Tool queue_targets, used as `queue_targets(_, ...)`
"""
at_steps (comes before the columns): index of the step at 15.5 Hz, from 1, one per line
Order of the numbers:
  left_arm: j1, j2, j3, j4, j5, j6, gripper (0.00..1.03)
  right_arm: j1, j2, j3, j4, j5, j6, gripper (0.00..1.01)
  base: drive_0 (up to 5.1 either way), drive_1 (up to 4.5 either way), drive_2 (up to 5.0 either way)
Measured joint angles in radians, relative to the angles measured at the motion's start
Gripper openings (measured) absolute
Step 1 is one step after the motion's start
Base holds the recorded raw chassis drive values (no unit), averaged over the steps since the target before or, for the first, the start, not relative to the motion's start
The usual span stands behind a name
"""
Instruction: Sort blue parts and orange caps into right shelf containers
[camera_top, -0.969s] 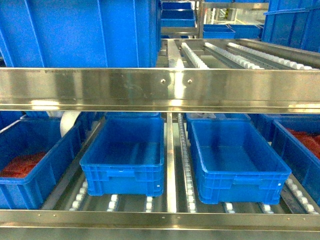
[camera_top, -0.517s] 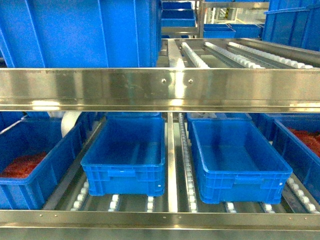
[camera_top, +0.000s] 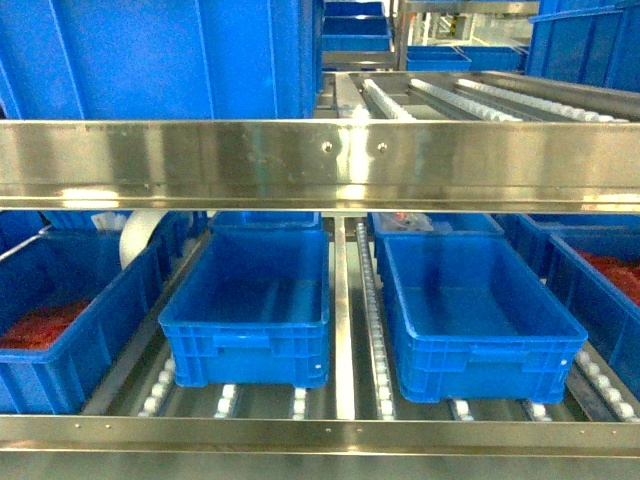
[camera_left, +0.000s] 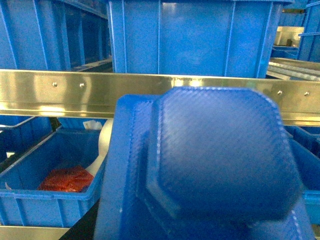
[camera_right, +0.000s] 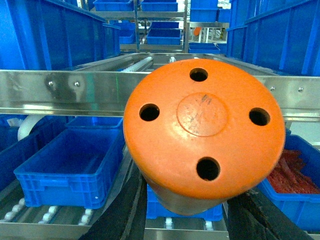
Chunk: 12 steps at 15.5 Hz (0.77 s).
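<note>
A textured blue part with a hexagonal raised face fills the left wrist view; my left gripper holds it, its fingers hidden behind it. My right gripper is shut on an orange cap, a round disc with several holes, with black fingers on both sides. Both are held in front of the steel shelf. On the lower tier stand two empty blue shelf containers, one left of centre and one right of centre. Neither gripper shows in the head view.
A blue bin with red pieces stands at the far left and another at the far right. A white roll lies in the left bin. A big blue bin sits on the upper tier. White rollers run between the bins.
In the head view the shelf rail and bins have shifted slightly upward in the picture. The bins themselves have not moved on the rollers.
</note>
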Motion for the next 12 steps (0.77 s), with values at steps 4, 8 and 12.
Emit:
queue_targets(4,0.0,0.0,0.0,-0.004,0.001,0.0,0.42,0.0,0.0,0.0,-0.003,0.002,0.0,0.39,-4.8,2.52,2.5)
queue_targets(8,0.0,0.0,0.0,-0.005,0.002,0.0,0.42,0.0,0.0,0.0,-0.004,0.002,0.0,0.39,-4.8,2.52,2.5)
queue_targets(12,0.0,0.0,0.0,-0.005,0.001,0.0,0.42,0.0,0.0,0.0,-0.004,0.002,0.0,0.39,-4.8,2.52,2.5)
